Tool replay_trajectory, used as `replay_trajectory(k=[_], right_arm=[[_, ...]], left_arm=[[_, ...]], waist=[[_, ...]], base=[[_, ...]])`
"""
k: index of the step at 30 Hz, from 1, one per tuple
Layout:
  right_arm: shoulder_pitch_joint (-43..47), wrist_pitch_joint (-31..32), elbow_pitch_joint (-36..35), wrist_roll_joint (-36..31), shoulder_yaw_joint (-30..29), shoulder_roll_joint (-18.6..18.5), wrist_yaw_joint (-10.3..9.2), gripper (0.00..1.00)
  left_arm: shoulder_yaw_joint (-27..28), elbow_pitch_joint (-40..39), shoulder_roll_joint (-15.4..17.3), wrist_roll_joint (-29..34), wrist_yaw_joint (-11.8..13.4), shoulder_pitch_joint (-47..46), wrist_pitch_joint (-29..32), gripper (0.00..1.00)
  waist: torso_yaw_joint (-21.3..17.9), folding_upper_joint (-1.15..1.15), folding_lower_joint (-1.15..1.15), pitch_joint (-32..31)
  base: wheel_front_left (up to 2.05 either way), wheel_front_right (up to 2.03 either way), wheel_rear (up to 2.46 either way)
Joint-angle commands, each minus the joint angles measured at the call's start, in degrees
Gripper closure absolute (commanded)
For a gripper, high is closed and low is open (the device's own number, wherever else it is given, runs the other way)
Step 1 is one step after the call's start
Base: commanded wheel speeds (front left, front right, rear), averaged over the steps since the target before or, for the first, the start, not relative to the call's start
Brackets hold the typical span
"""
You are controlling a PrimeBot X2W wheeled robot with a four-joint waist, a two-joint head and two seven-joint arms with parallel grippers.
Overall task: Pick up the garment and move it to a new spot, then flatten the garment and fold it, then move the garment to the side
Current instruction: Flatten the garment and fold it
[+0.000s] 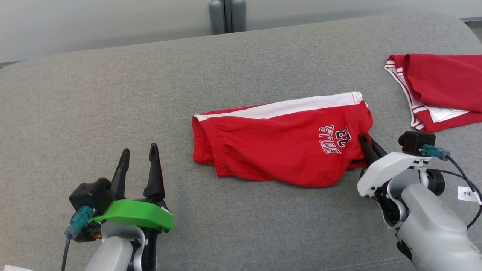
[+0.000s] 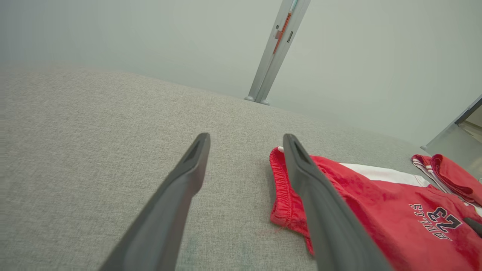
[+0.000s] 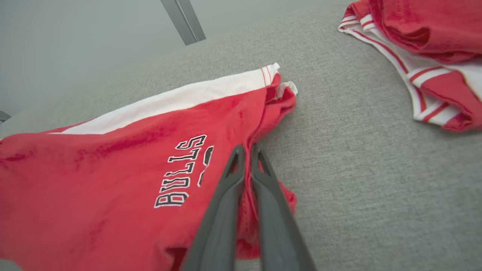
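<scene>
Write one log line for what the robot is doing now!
right gripper: shut on red shorts | left gripper: open, off the cloth | red shorts: on grey surface | other red garment: far right

At centre frame I see the red shorts (image 1: 278,145) lying flat on the grey cushion (image 1: 113,94), my right gripper (image 1: 367,140) at lower right pinching their right hem, my left gripper (image 1: 139,151) spread apart at lower left, and another red garment (image 1: 440,86) at upper right.

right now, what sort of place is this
Likely an indoor lab or test room: a grey fabric cushion as work surface, a bare pale wall, a metal post, red shorts laid out.
</scene>
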Motion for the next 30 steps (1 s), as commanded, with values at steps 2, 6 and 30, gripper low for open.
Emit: replay_trajectory(k=[2, 6, 30], right_arm=[[1.2, 0.4, -0.8, -0.9, -0.8, -0.1, -0.09, 1.00], [1.2, 0.7, -2.6, -2.5, -1.6, -0.1, -0.09, 1.00], [-2.7, 11.3, -11.8, -6.2, 10.1, 9.2, -0.09, 1.00]], left_arm=[[0.0, -0.1, 0.2, 0.2, -0.1, 1.1, 0.0, 0.00], [-0.2, -0.3, -0.1, 0.2, -0.2, 1.3, 0.0, 0.00], [0.5, -1.0, -1.8, 0.6, -1.2, 1.3, 0.0, 0.00]], waist=[[1.0, 0.00, 0.00, -0.4], [2.3, 0.00, 0.00, -0.9], [13.2, 0.00, 0.00, -0.3]], base=[[0.00, 0.00, 0.00], [0.00, 0.00, 0.00], [0.00, 0.00, 0.00]])
